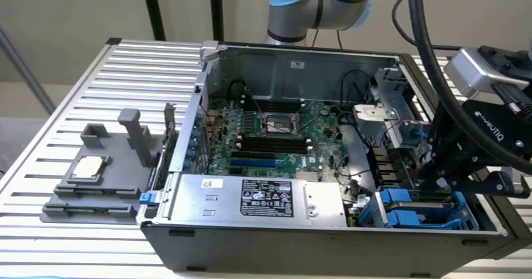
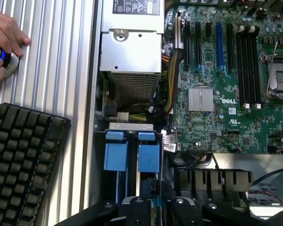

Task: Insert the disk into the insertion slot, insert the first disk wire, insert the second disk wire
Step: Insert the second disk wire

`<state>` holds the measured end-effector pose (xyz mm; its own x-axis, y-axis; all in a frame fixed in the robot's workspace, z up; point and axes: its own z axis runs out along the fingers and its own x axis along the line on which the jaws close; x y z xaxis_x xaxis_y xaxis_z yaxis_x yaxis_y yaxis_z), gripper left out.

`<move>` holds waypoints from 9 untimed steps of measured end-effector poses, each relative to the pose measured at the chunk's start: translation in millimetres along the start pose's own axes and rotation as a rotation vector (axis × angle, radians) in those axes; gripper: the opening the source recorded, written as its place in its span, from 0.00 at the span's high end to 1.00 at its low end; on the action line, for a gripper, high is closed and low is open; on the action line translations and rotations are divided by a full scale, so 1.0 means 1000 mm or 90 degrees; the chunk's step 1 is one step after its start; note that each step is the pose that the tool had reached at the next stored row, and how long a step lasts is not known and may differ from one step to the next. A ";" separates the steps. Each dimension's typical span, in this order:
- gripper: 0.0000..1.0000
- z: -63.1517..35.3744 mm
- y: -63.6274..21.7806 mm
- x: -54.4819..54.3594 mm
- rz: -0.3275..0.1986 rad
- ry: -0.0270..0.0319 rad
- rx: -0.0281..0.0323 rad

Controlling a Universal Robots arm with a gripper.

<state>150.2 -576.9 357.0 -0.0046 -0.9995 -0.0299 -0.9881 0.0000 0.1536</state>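
The black robot gripper (image 1: pixel 453 182) is seen poised over the grey metal drive bay with bright blue rails (image 1: pixel 420 212) at the open computer case's corner, on the exterior view's right. Whether its jaws are apart or clamped cannot be told. Blue tabs (image 2: pixel 130 151) are seen seated in the bay beside the silver power-supply box (image 2: pixel 130 59).

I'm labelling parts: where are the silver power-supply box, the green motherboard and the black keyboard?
Silver power-supply box (image 1: pixel 261 198), exterior view, black label.
Green motherboard (image 2: pixel 226 101), wrist view, white logo.
Black keyboard (image 2: pixel 23 160), wrist view, middle keys.
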 end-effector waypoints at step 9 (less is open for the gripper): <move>0.76 -0.0033 0.0189 0.000 -0.001 0.0001 0.0000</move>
<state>132.1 -576.9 363.2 -0.0034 -0.9995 -0.0298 -0.9881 -0.0012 0.1536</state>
